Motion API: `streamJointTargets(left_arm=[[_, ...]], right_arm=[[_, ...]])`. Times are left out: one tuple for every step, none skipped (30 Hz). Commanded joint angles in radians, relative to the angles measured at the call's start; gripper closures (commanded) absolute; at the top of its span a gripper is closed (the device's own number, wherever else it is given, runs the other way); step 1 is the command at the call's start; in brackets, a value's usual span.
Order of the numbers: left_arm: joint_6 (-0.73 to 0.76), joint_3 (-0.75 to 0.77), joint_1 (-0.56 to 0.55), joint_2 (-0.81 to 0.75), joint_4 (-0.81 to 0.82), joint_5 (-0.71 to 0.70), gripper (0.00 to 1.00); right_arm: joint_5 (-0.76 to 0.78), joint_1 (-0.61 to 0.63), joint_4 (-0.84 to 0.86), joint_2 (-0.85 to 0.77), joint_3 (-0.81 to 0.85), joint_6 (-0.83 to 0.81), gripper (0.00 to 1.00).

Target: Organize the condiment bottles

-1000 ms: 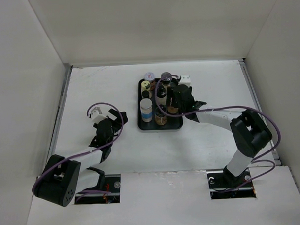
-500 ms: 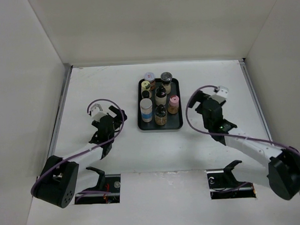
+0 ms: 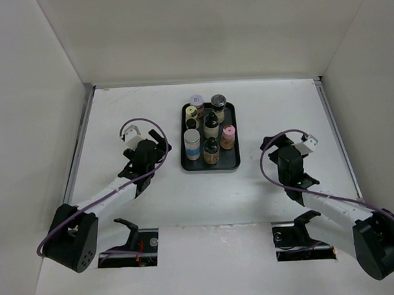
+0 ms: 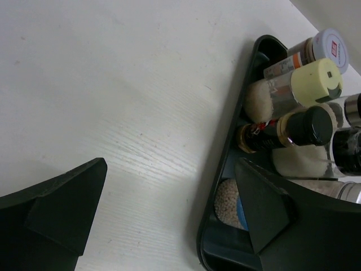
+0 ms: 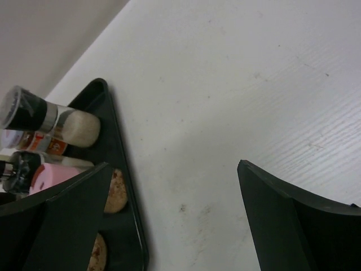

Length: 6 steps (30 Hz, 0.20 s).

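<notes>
Eight condiment bottles stand upright, packed together in the black tray at the middle of the white table. Only the overhead view shows them all at once, the blue-labelled one tallest, on the tray's left side. My left claw sits just left of the tray and my right claw is farther off to its right, both spread wide and gripping nothing. My left wrist view catches the tray's edge, a yellow cap and a black cap past my parted fingers. My right wrist view instead gives a pink cap and a black-topped jar of beige grains.
</notes>
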Motion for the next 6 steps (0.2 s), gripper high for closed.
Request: streamJointTargets(left_arm=[[0.002, 0.061, -0.04, -0.01, -0.06, -0.022, 0.0], [0.002, 0.067, -0.053, -0.015, -0.07, -0.025, 0.0], [0.004, 0.077, -0.062, -0.016, -0.081, -0.026, 0.0], [0.005, 0.09, -0.066, -0.015, -0.095, -0.027, 0.0], [0.01, 0.103, -0.071, -0.013, -0.112, -0.027, 0.0], [0.014, 0.113, -0.074, -0.013, -0.127, -0.031, 0.0]], right_arm=[[-0.013, 0.003, 0.076, -0.018, 0.013, 0.029, 0.0], [-0.011, 0.003, 0.076, -0.018, 0.011, 0.027, 0.0], [-0.011, 0.003, 0.076, -0.019, 0.011, 0.026, 0.0], [-0.011, 0.003, 0.076, -0.022, 0.009, 0.023, 0.0], [-0.011, 0.003, 0.076, -0.027, 0.008, 0.018, 0.0], [-0.011, 0.0, 0.076, -0.031, 0.006, 0.015, 0.0]])
